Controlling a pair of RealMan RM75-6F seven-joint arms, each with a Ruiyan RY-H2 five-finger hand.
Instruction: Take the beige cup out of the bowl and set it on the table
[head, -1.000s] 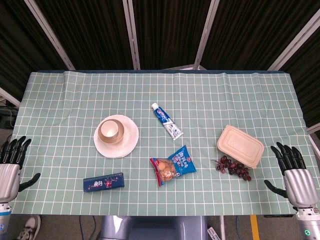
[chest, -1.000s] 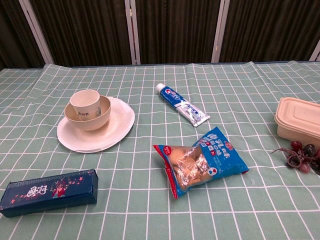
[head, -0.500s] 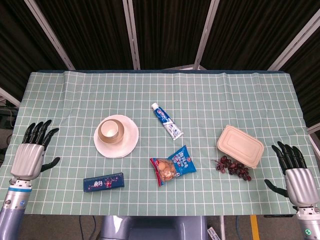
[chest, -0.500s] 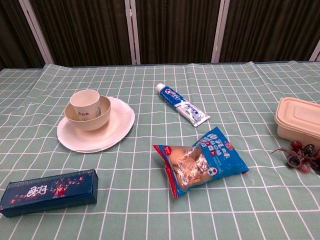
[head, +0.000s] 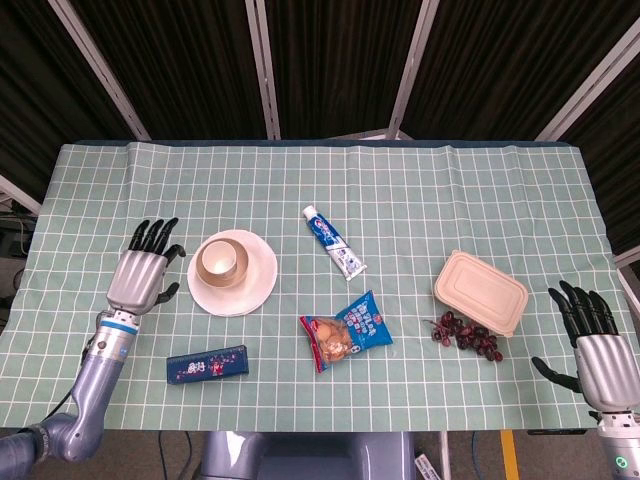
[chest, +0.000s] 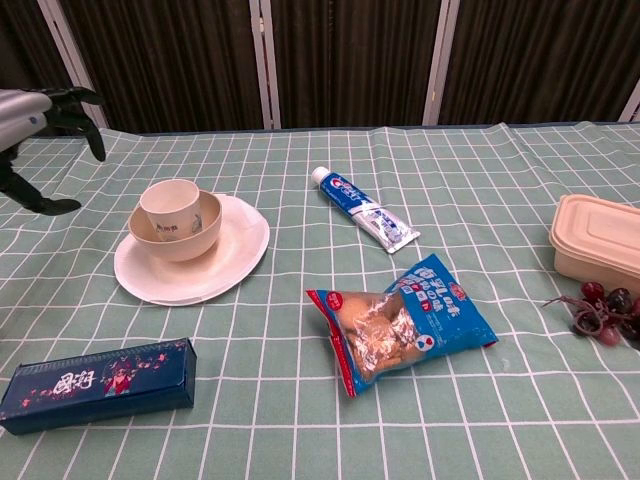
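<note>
The beige cup (head: 218, 261) (chest: 170, 204) stands upright inside a beige bowl (chest: 183, 237), which sits on a white plate (head: 250, 285) (chest: 225, 262) left of the table's middle. My left hand (head: 143, 270) (chest: 35, 110) hovers just left of the plate with its fingers spread, holding nothing and not touching the cup. At the table's right front corner my right hand (head: 590, 336) is open with fingers apart, far from the cup; the chest view does not show it.
A dark blue box (head: 207, 364) (chest: 98, 383) lies in front of the plate. A toothpaste tube (head: 334, 241) (chest: 365, 209), a snack bag (head: 345, 329) (chest: 405, 322), a beige lidded container (head: 480, 291) (chest: 597, 240) and grapes (head: 466, 333) (chest: 603, 310) lie to the right on the green checked cloth.
My left hand has travelled from the table's left edge rightward and forward, to beside the plate, and now shows in the chest view. The right hand has stayed in about the same place.
</note>
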